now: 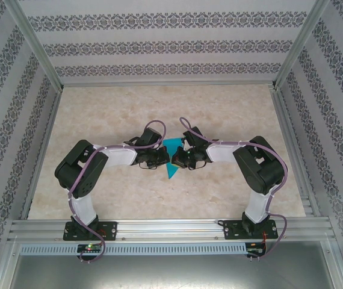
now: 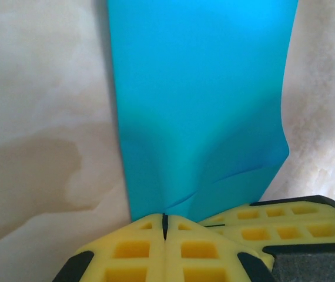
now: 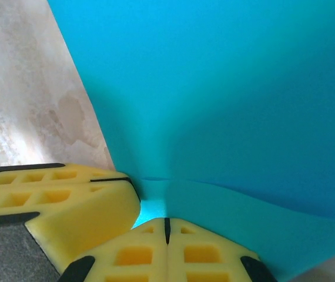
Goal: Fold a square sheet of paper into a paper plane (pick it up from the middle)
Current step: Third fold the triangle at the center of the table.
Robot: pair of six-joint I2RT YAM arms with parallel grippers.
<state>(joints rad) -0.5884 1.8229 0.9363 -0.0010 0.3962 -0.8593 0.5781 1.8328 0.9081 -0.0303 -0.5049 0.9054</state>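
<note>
Gripping the square sheet of paper point(image 1: 173, 170) (teal, buckled): left pincer point(image 2: 164, 226), right pincer point(image 3: 167, 229).

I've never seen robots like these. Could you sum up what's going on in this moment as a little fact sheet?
item: square sheet of paper, teal-blue, buckled where it is pinched
left gripper: shut on the paper's edge
right gripper: shut on the paper, close beside the left one
arms: both reach inward and meet at mid-table
surface: pale marbled table
</note>
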